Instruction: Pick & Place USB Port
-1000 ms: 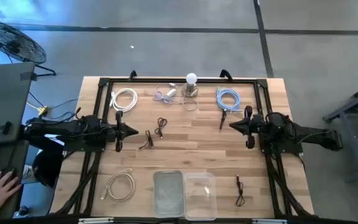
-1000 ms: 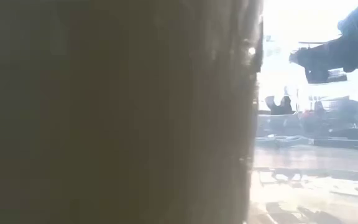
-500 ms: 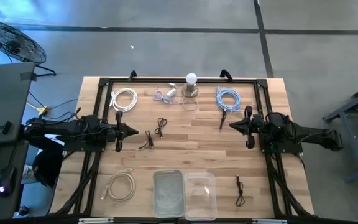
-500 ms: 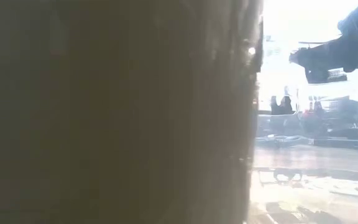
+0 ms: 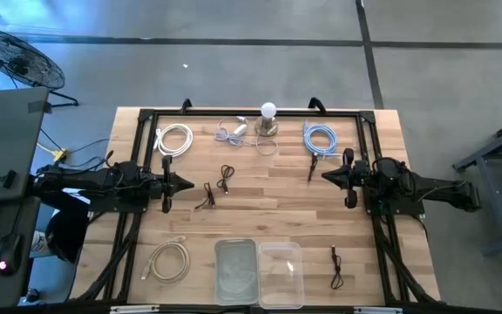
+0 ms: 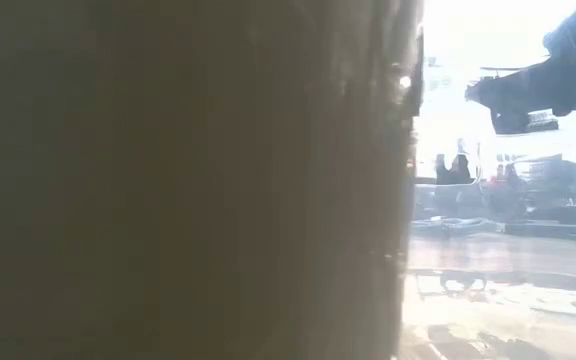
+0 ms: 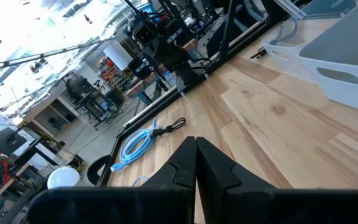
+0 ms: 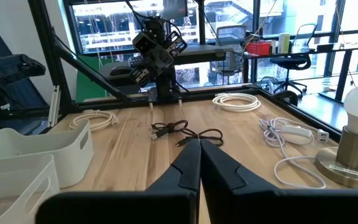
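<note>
A: Status? Left tool (image 5: 189,184) and right tool (image 5: 324,175) hover mid wooden surface (image 5: 260,209), fingers pressed together, holding nothing.

B: USB thing? Probably the pale grey cable with a plug block (image 5: 231,132) at the far edge, beside the white bulb on a metal base (image 5: 268,121). Can't confirm.

A: Advice: spread the fingers first, descend over the block, not the loose cord; two clear bins (image 5: 259,271) sit at the near edge.

High cam: straight down, whole table (image 5: 260,196). Low cam: table height, mostly blocked by something close; room visible at right. Wrist cams face each other across the table, each catching the opposite arm; both also share the bins (image 7: 344,59) (image 8: 36,149).
</note>
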